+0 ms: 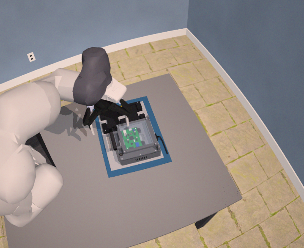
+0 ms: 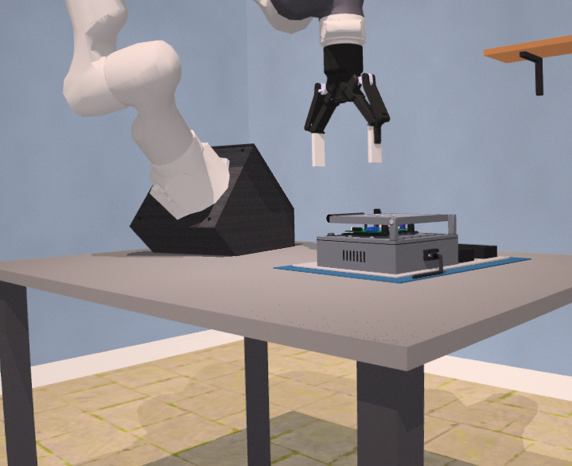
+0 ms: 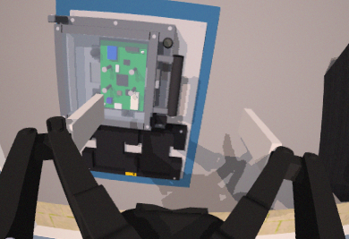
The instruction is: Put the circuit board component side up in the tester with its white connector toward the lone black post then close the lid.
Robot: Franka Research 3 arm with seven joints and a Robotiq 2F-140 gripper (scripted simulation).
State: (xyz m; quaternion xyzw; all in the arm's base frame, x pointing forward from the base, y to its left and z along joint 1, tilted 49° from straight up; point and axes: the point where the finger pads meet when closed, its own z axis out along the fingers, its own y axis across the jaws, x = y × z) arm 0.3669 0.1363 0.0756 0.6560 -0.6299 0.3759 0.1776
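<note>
The tool (image 2: 344, 147) is seen high above the surface (image 2: 265, 300), its two pale fingers (image 2: 317, 149) spread wide apart with nothing between them. It hangs over the far-left part of the blue mat (image 1: 141, 168), well above the tester (image 2: 387, 250) and touching nothing.

The circuit board (image 1: 130, 138) is found inside the tester, lying flat with its components upward, green under a see-through lid (image 1: 141, 129). In the exterior view the lid (image 2: 405, 219) is shown level over the grey box, carried on short posts at its corners. The black tray (image 3: 137, 151) beside the tester appears to hold no board. A white block at one end of the board is visible from the wrist view (image 3: 134, 102), on the side toward the tray; whether it faces the lone black post (image 3: 166, 42) cannot be told with certainty, and the two pins are too small to be made out.

The closing of the lid is judged to be the step in hand or just completed, with the task close to its end. Whether the latch has caught cannot be read from these views. If it has not, the next move would call for the tool to be brought down over the lid's free edge and pressed gently and squarely, so that the frame is seated without the box being shifted on the mat. A dark handle (image 1: 162, 144) at the right side of the tester should be kept clear of.
</note>
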